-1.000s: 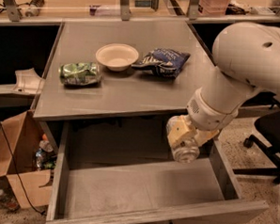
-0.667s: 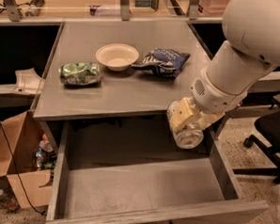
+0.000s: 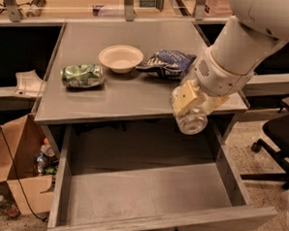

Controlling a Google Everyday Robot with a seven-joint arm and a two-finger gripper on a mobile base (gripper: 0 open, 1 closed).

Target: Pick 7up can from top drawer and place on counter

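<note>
My gripper (image 3: pixel 190 110) hangs at the counter's front right edge, above the back right of the open top drawer (image 3: pixel 145 195). Its yellowish fingers (image 3: pixel 185 97) are shut on a small cylinder with a silver round end facing the camera, the 7up can (image 3: pixel 193 121). The can's green and white side is mostly hidden. The can is in the air, slightly below counter height. The drawer's grey floor shows nothing lying on it. The grey counter (image 3: pixel 130 99) stretches behind the gripper.
On the counter lie a shiny green can at the left, a white bowl (image 3: pixel 121 58) in the middle and a blue chip bag (image 3: pixel 167 63) beside it. A cardboard box (image 3: pixel 15 174) stands on the floor at the left, an office chair (image 3: pixel 279 139) at the right.
The arm has risen and moved back toward the counter, carrying the can up from over the drawer's right side to the counter's front edge.
</note>
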